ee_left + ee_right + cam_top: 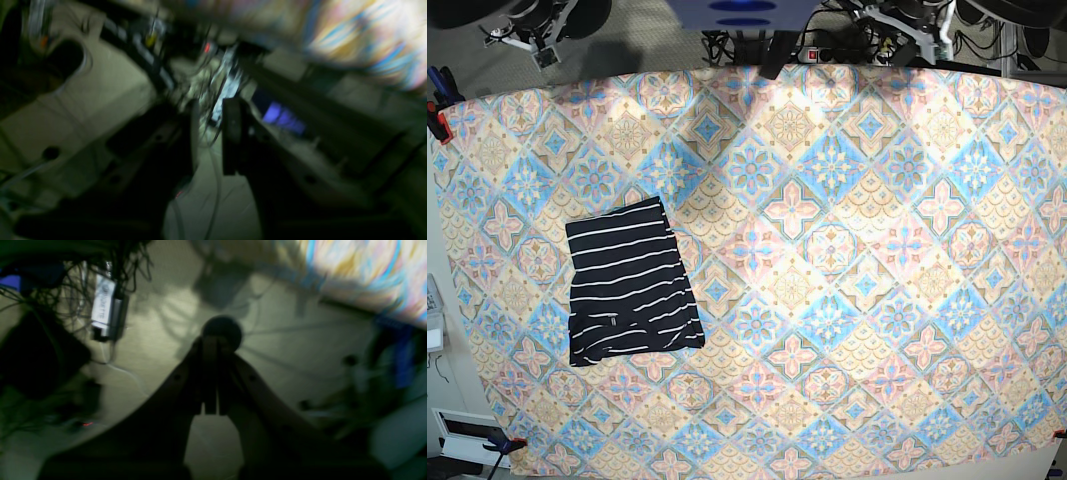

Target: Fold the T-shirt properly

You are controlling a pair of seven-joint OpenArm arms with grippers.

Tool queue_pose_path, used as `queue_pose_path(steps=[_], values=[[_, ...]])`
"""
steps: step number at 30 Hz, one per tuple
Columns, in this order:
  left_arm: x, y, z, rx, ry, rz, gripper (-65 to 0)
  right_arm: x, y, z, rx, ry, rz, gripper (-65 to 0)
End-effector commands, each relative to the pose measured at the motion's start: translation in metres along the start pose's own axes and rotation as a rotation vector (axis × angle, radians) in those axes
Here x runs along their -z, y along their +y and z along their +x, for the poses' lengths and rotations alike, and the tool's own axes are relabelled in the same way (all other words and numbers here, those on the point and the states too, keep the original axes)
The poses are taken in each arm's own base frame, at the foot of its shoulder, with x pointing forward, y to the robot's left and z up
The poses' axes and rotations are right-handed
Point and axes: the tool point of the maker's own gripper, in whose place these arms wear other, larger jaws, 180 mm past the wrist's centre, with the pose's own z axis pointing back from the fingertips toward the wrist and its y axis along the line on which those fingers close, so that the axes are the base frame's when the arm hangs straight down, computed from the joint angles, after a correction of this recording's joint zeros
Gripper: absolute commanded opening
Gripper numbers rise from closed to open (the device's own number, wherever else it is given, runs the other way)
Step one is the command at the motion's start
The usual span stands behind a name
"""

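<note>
Lying folded into a compact rectangle at left of cloth [847, 250]: shirt [632, 282], apparently finished. Hanging beyond the table's far edge, clear of the garment: right gripper [210, 340], pressed together and empty; left gripper [211, 133], slightly parted, holding nothing. Remaining: seemingly nothing.

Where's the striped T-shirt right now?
In the base view the T-shirt lies folded into a compact rectangle on the left part of the patterned tablecloth, with no claw near it.

Soft matt cloth T-shirt [632, 283] in black with thin white stripes, matt printed cloth tablecloth [847, 250] in pastel diamonds, dark matt gripper fingers [210, 373], blurred.
</note>
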Motion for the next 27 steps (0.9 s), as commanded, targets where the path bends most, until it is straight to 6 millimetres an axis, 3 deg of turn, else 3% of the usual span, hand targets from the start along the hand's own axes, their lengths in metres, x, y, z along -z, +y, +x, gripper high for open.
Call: queue_pose_path(steps=[1,4,7,10,14,22,27], values=[[0.005,0.0,-0.004,0.038,0.016,-0.003,-58.2,0.001,0.004,-0.014,0.034,0.02,0.027,-65.0],[0.025,0.0,-0.02,0.068,0.085,-0.012,-62.5,0.016,0.023,-0.052,0.166,0.089,0.111,-65.0],[0.047,0.005,-0.037,0.063,0.155,0.003,-65.0,0.041,0.03,-0.053,0.255,0.073,0.145,-65.0],[0.072,0.002,-0.054,0.073,0.198,0.002,-65.0,0.066,0.048,-0.068,0.342,0.092,0.199,-65.0],[0.096,-0.004,-0.074,0.111,0.206,-0.007,-65.0,0.088,0.085,-0.071,0.398,0.073,0.29,-65.0],[0.141,0.013,-0.116,0.178,0.245,0.049,-65.0,0.126,0.116,-0.073,0.546,0.07,0.364,-65.0],[0.162,0.031,-0.114,0.244,0.184,0.093,-65.0,0.14,0.127,-0.067,0.651,0.032,0.37,-65.0]])
